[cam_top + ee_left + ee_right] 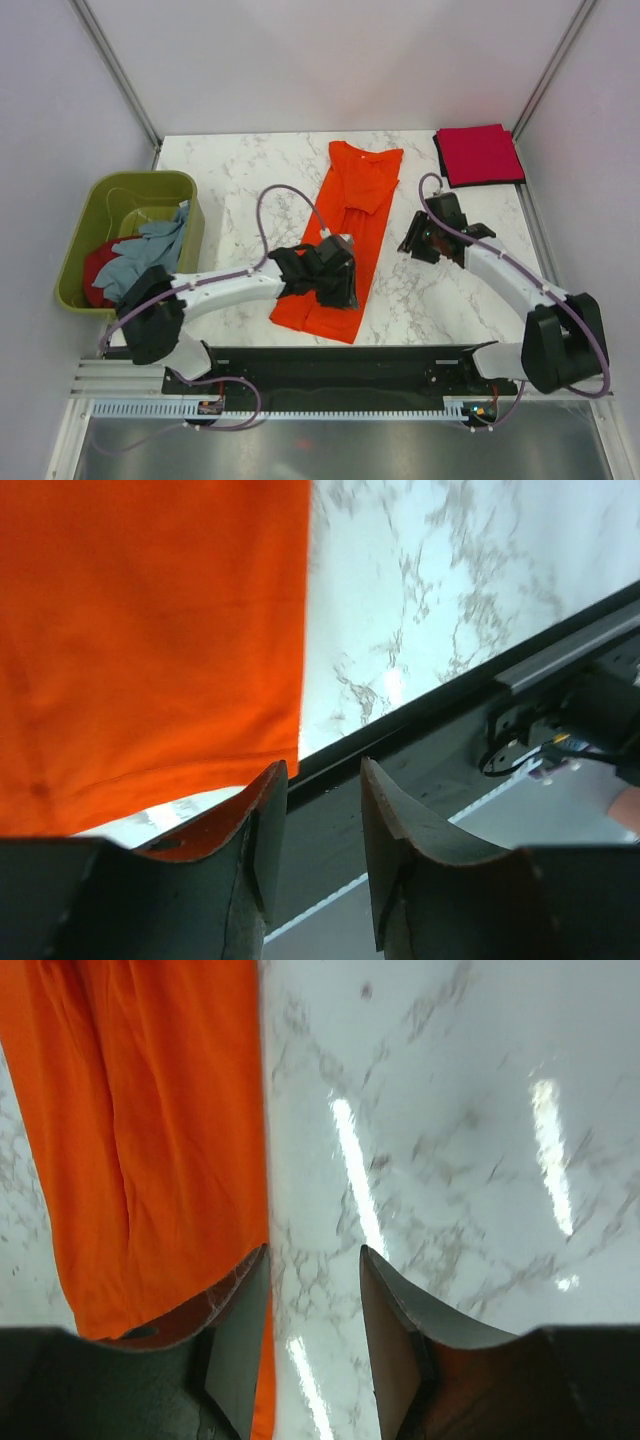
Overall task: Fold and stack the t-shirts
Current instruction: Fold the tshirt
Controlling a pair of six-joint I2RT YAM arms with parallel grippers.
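A bright orange t-shirt (345, 235) lies folded into a long strip down the middle of the marble table (230, 170). Its lower hem (150, 770) shows near the table's front edge. My left gripper (338, 285) hovers over the strip's lower end, open (322, 780), with nothing between its fingers. My right gripper (416, 243) stands just right of the strip, open (312, 1260) over bare marble, and its left finger (245, 1300) is at the orange shirt's edge (150, 1160). A crimson red t-shirt (478, 155) lies folded at the back right corner.
An olive-green tub (75, 250) stands at the left edge, holding a crumpled grey-blue t-shirt (150, 250) and a red one (98, 268). A black rail (440, 690) runs along the table's front edge. Grey walls close in on both sides.
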